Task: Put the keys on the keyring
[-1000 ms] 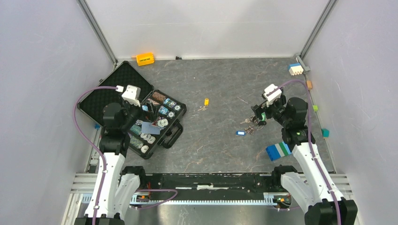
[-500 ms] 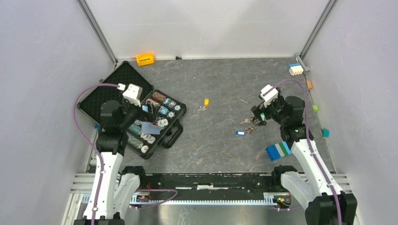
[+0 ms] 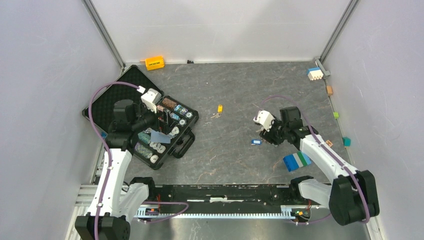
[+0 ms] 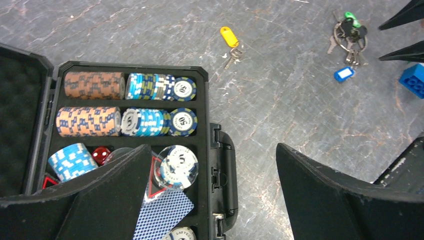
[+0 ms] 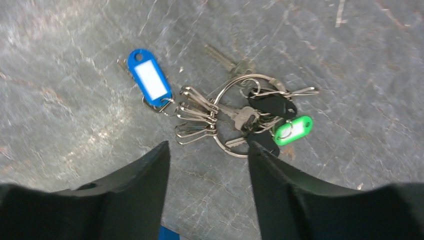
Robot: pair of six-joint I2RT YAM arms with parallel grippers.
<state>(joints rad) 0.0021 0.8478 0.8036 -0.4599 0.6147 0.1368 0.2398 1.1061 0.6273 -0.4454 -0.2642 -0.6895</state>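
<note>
Right gripper [image 5: 209, 150] has swung inward and now hovers, jaws spread and empty, over the keys [image 5: 240, 117] lying bunched on the table [image 5: 65, 105]. Left gripper [image 4: 212, 150], also spread, has shifted slightly above the case [image 4: 130, 66].

Tabletop [image 3: 225, 80], from my side.
Case [image 4: 222, 165] at my left, lone key [image 3: 218, 110] mid-tabletop, keyring [image 5: 240, 117] to its right with a tagged key [image 5: 148, 78] seemingly touching its left side; brick stack [image 3: 297, 160] nearer me.

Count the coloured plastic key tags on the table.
3. A yellow tag lies alone mid-table; a blue tag sits at one edge of the key bunch; a green tag at the opposite edge. Others could be buried in the bunch.
</note>
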